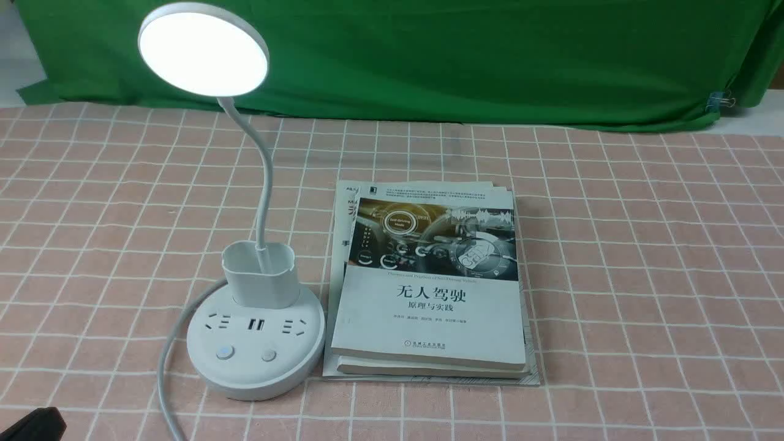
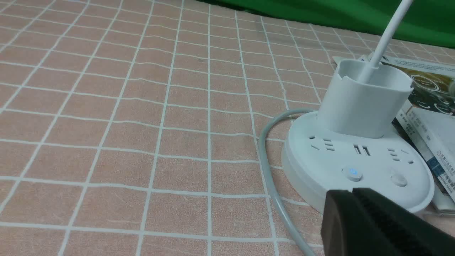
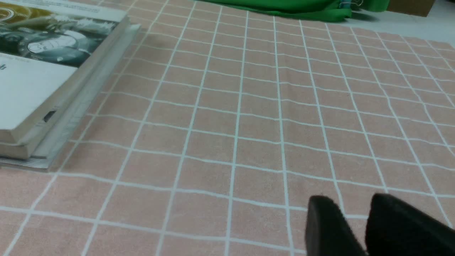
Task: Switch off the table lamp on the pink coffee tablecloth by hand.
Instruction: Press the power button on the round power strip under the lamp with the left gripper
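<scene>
The white table lamp [image 1: 257,349] stands on the pink coffee tablecloth [image 1: 612,245], left of centre. Its round disc head [image 1: 203,49] glows bright. Two buttons sit on the front of its base; the left button [image 2: 352,173] shows a small blue light, and the right button [image 2: 399,179] is plain. My left gripper [image 2: 352,193] is shut and empty, hovering near the table's near left corner, well left of the lamp base. Only a black corner of it [image 1: 30,425] shows in the front view. My right gripper [image 3: 352,201] is open and empty, low over bare cloth right of the books.
A stack of books [image 1: 429,288] lies directly right of the lamp base, almost touching it. The lamp's grey cable [image 1: 168,361] curves from the base toward the near edge. A green backdrop cloth [image 1: 429,55] hangs along the far side.
</scene>
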You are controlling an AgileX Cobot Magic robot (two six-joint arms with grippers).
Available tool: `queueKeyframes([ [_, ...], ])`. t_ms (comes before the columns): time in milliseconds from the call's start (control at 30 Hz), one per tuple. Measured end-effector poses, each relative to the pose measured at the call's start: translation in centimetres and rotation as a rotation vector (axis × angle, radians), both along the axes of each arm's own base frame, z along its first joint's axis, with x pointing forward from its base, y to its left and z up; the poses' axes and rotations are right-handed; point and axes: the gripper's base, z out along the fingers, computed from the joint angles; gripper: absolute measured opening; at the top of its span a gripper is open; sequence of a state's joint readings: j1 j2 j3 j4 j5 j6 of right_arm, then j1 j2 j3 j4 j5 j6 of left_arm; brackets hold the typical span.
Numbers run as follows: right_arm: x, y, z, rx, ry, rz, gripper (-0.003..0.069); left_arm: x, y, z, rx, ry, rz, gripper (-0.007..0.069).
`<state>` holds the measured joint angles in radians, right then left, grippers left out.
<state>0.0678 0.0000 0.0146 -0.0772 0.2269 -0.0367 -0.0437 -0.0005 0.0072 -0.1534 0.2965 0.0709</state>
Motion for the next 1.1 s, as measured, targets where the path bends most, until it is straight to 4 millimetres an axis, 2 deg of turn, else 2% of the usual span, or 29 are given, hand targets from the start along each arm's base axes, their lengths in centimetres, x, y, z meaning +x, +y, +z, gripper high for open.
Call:
queueKeyframes([
  [767,0.0,0.0,0.0,0.0,0.0,0.0,0.024,0.0,0.0,0.1,0.012,-0.007,0.001,0.0005],
  [833,0.0,0.0,0.0,0.0,0.0,0.0,0.024,0.1,0.0,0.4,-0.031,-0.046,0.008,0.0005],
  [867,0.0,0.0,0.0,0.0,0.0,0.0,0.024,0.1,-0.1,0.9,-0.158,-0.09,0.02,0.0005],
  [933,0.0,0.0,0.0,0.0,0.0,0.0,0.024,0.2,-0.1,1.4,-0.274,-0.128,0.031,0.0005],
  [967,0.0,0.0,0.0,0.0,0.0,0.0,0.024,0.2,0.0,2.0,-0.425,-0.177,0.05,0.0005],
  [1000,0.0,0.0,0.0,0.0,0.0,0.0,0.024,0.2,0.2,2.2,-0.489,-0.206,0.062,0.0005],
  [1100,0.0,0.0,0.0,0.0,0.0,0.0,0.024,0.2,0.5,2.8,-0.566,-0.265,0.086,0.0005],
])
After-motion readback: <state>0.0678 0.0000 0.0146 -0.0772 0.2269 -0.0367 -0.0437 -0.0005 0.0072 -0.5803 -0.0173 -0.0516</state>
